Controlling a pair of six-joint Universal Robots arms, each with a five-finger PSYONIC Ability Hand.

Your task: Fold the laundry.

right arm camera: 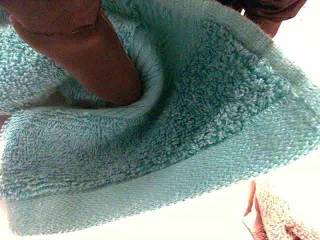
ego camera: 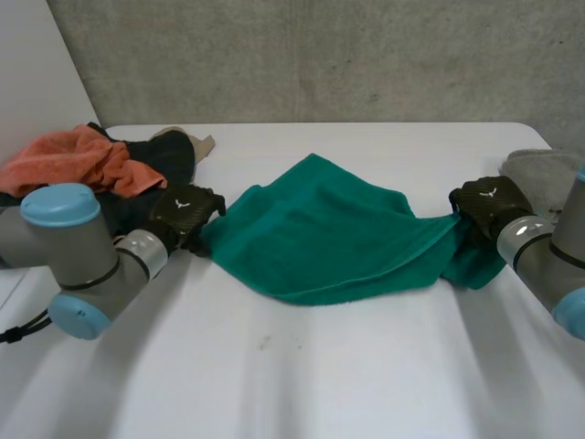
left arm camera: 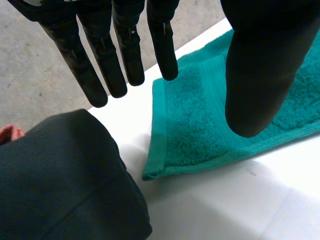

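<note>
A green towel lies bunched across the middle of the white table. My left hand hovers at the towel's left corner. In the left wrist view its fingers are straight and the thumb stands apart. The towel corner lies flat on the table below them, free of the hand. My right hand holds the towel's right end, which is drawn up off the table. In the right wrist view its thumb presses into the terry cloth gathered round it.
A laundry pile sits at the back left: an orange cloth over a dark garment, which also lies close beside my left hand. A grey cloth rests at the right edge behind my right hand. A concrete wall stands behind the table.
</note>
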